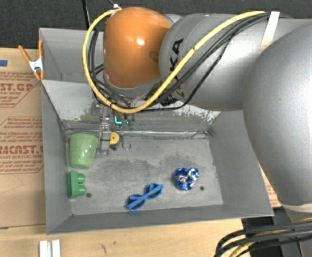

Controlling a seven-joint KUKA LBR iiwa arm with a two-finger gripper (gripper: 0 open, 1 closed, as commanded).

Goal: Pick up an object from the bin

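Green and pale, the plastic cup sits left of the frame's middle, just beside the gripper, whose spread I cannot tell; likely light, stiff and slippery, best pinched across its rim.

pale green plastic cup lies at the bin's left side.

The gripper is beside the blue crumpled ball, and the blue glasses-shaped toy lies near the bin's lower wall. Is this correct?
No. In the camera view the gripper is beside the pale green cup at the left, not the blue crumpled ball. The blue glasses-shaped toy lies as you say.
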